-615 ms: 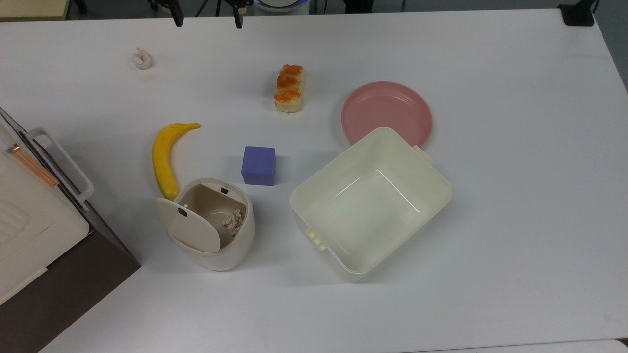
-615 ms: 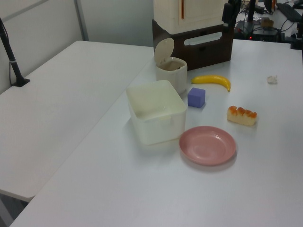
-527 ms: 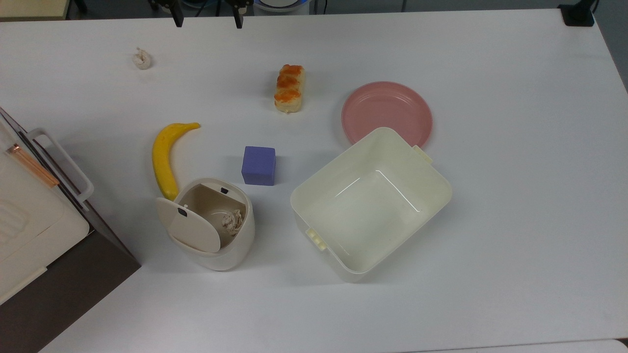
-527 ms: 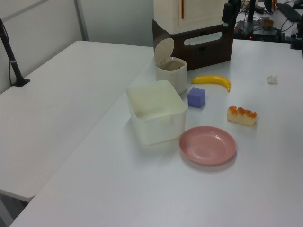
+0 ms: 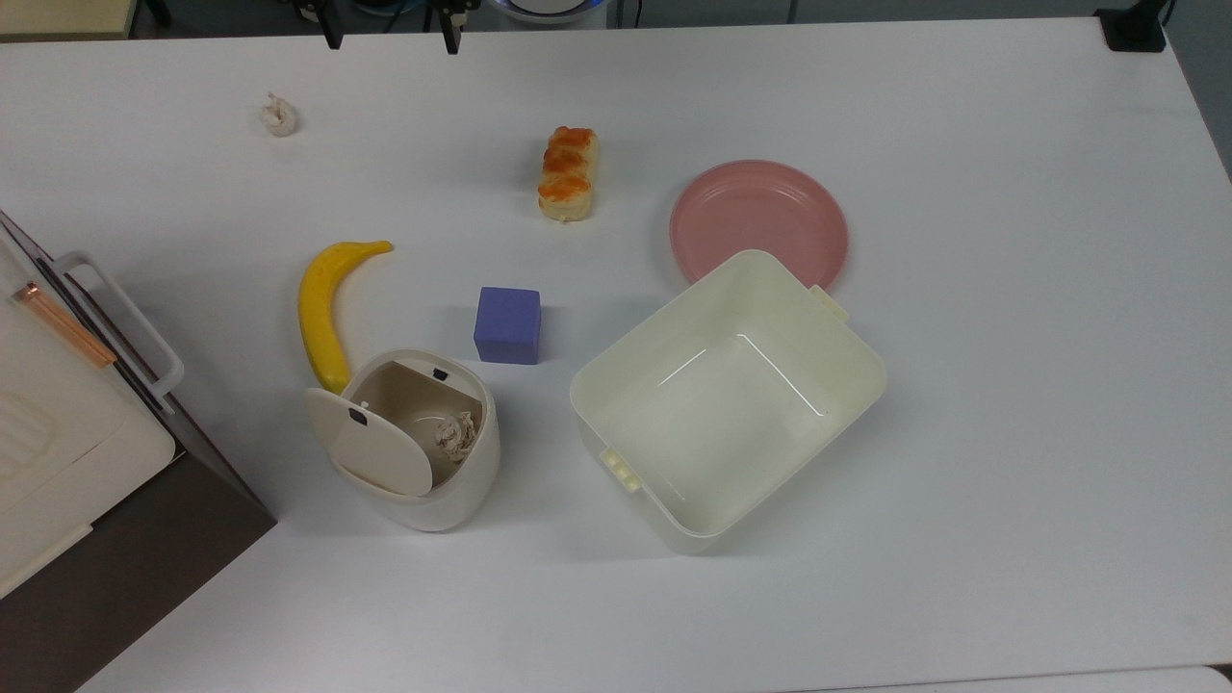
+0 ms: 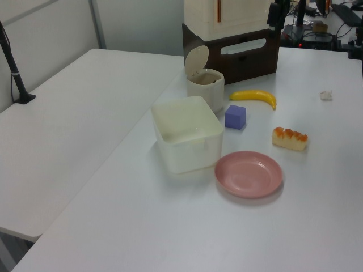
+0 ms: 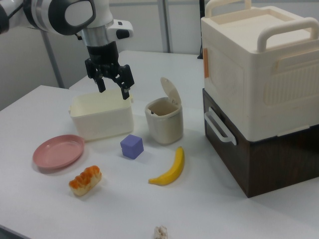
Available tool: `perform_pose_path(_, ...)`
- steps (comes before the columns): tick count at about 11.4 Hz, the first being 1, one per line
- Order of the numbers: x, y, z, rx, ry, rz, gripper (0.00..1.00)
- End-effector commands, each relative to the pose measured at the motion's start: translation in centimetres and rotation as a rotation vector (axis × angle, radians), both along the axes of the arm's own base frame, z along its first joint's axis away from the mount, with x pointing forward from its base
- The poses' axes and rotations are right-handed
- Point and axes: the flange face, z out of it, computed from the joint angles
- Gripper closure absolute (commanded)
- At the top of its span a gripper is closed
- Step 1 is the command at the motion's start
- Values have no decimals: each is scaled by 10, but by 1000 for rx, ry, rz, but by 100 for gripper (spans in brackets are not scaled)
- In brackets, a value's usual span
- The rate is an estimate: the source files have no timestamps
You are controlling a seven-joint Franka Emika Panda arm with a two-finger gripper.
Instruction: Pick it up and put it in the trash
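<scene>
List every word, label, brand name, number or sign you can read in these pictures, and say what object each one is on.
None: no readable word, number, brand or sign appears on anything.
The trash bin has small dark latch marks on its lid and rim, not lettering.
The banana, purple cube, bread piece, pink plate, square tub, paper wad and the cream box with handles are all unmarked.

White-and-grey arm [image 7: 65,15], black claw [image 7: 112,85] with 2 fingers.

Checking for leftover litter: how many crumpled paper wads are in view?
2. One paper wad lies loose on the table, beyond the banana; another wad sits inside the open trash bin. More could be hidden deeper inside.
</scene>
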Motion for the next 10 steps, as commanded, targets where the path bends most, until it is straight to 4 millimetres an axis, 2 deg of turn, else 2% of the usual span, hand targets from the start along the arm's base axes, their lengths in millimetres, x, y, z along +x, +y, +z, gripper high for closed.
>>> perform_pose_path(1,-7,2,2,-20,-25,31,0)
perform_pose_path(10,-9,1,2,-22,-24,45,0)
